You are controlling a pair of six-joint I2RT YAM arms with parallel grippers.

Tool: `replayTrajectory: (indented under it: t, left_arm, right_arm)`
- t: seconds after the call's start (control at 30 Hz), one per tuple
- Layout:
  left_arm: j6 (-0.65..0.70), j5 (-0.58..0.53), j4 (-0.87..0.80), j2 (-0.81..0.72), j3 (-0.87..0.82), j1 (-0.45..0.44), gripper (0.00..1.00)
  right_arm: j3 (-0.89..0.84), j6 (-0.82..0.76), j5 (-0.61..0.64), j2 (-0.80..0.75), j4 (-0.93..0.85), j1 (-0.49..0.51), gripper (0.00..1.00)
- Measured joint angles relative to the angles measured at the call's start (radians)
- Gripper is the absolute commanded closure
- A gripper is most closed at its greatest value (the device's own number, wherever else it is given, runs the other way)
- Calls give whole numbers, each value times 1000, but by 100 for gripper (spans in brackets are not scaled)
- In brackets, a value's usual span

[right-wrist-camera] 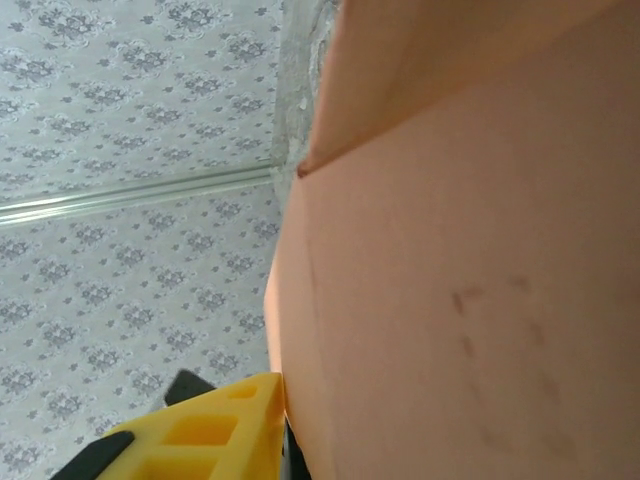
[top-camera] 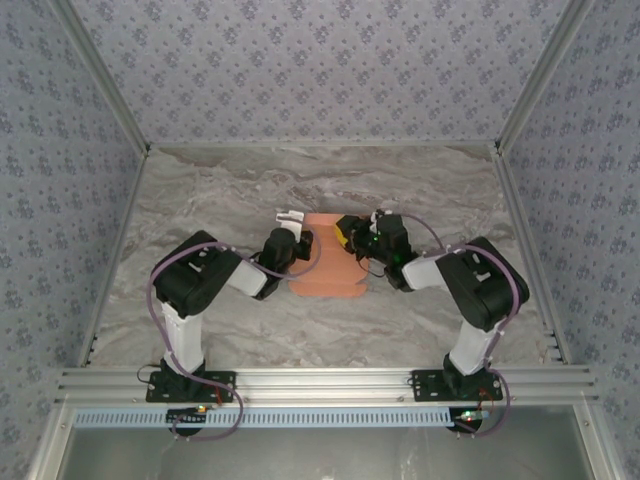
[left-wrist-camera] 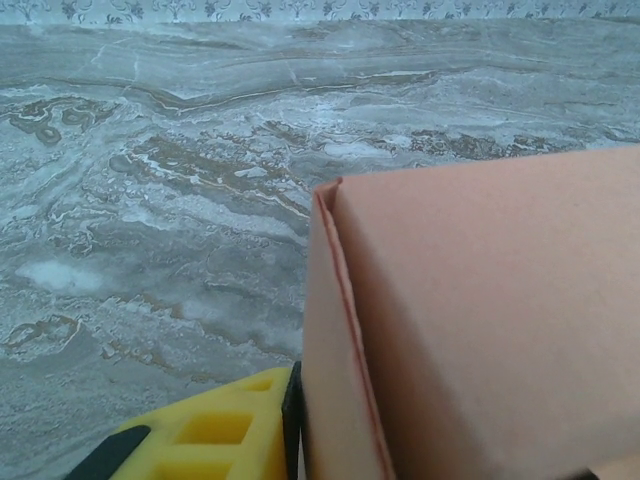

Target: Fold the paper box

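At the table's (top-camera: 200, 190) centre the paper box (top-camera: 325, 268) looks part-folded, flaps unclosed; left gripper (top-camera: 292, 232) and right gripper (top-camera: 351, 236) touch it, clamping unclear.

1. Tabletop (top-camera: 200, 190): flat, grey-and-brown marbled surface, bordered by patterned walls (top-camera: 320, 60) at the far side and both flanks.
2. Near edge: an aluminium rail (top-camera: 320, 380) runs across the full width.
3. On the surface: one paper box (top-camera: 322, 262), salmon-orange card, at mid-tabletop, its scalloped flap edge toward the rail.
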Motion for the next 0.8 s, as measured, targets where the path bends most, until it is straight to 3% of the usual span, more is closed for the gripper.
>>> replayTrajectory:
  t: [0.27,0.47,0.57,0.7,0.8]
  left_arm:
    - [18,17,-2,0,2,3,83]
    - [30,84,6,2,2,24,83]
    - [56,140,6,2,2,38,83]
    - [105,243,8,2,3,60,82]
    - [132,333,-16,4,20,82,83]
  right_arm:
    - [-63,-169,7,-304,-268,0,50]
    - [102,-528,22,-522,-702,-28,39]
    - [328,-763,-3,-477,-945,-82,33]
    - [711,-1048,-34,-265,-1260,-161,28]
    - [897,-1221,-89,-97,-1452,-194,28]
